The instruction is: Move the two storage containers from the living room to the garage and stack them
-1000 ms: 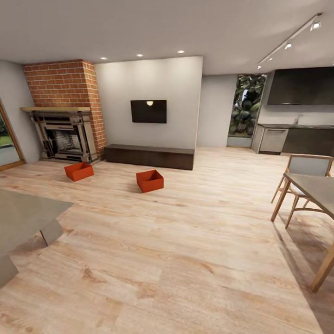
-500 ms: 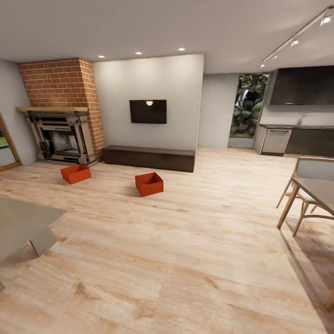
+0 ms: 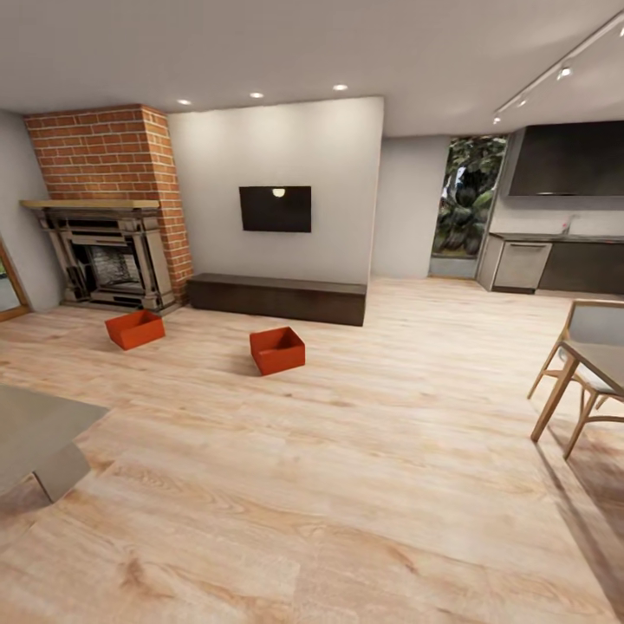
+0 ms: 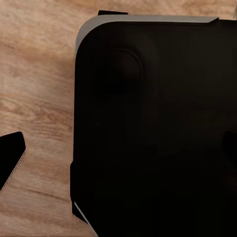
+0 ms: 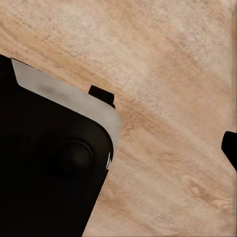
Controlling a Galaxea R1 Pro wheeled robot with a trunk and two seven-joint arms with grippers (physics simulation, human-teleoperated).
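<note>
Ahead, two storage containers [image 3: 277, 349] [image 3: 134, 328] apart on plank floor [image 3: 347, 485].

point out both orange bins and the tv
left storage container [image 3: 134, 329], head view, on its front wall
right storage container [image 3: 277, 350], head view, on its front corner
TV [image 3: 276, 209], head view, on the screen's middle

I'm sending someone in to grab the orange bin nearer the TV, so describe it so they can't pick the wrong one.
Find the black TV on the white wall and the long dark cabinet beneath it. On the wood floor in front of that cabinet sits an open-top orange-red bin. The other bin sits off by the brick fireplace; yours is the one out in the open floor.
</note>
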